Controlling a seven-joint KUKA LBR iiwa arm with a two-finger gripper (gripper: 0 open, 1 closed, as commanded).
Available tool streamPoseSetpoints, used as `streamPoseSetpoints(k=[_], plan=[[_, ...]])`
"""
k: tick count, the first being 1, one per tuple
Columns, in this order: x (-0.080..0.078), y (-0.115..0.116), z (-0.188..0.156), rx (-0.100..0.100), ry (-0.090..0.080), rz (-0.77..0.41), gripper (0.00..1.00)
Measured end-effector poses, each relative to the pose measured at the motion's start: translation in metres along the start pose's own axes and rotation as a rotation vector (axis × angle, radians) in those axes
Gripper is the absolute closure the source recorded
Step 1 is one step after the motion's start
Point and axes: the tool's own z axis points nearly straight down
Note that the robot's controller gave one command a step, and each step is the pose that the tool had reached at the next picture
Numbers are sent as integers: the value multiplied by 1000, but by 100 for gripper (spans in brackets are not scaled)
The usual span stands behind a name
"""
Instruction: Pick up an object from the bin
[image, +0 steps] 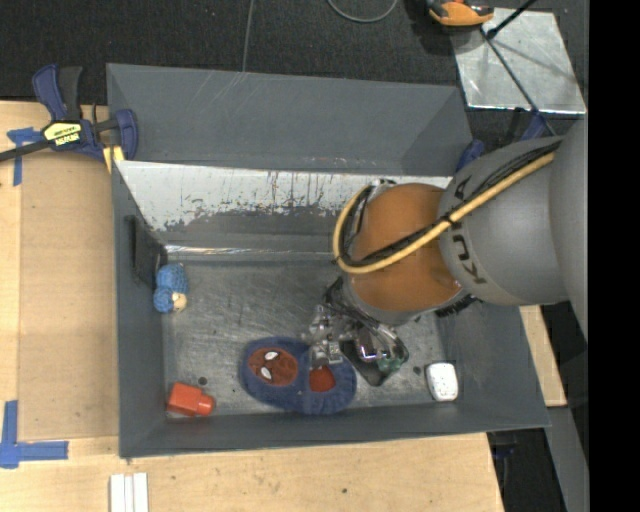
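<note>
Hanging low over the near part of the grey metal bin (300, 120), the jaws at the end of the arm (520, 230) sit directly above the right end of a blue fuzzy slipper (300, 402). Whether the jaws are spread or pressed together cannot be told, as the metal parts there overlap in a tangle below the arm's orange cover (400, 250), and nothing can be made out between them. It is also unclear whether they touch the slipper.

The slipper lies on the bin floor close to the near wall, about midway along it. It carries a red, mask-like face on its left part and a second red patch at the right, just under the jaws.

A small white object (441, 381) rests near the near-right corner, apart from the slipper. An orange block (189, 401) sits in the near-left corner. A small blue plush toy (171, 288) lies against the left wall, well apart from the rest.
</note>
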Motion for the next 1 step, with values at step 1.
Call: streamPoseSetpoints(k=[1], plan=[[-1, 8, -131, 0, -17, -8, 100]])
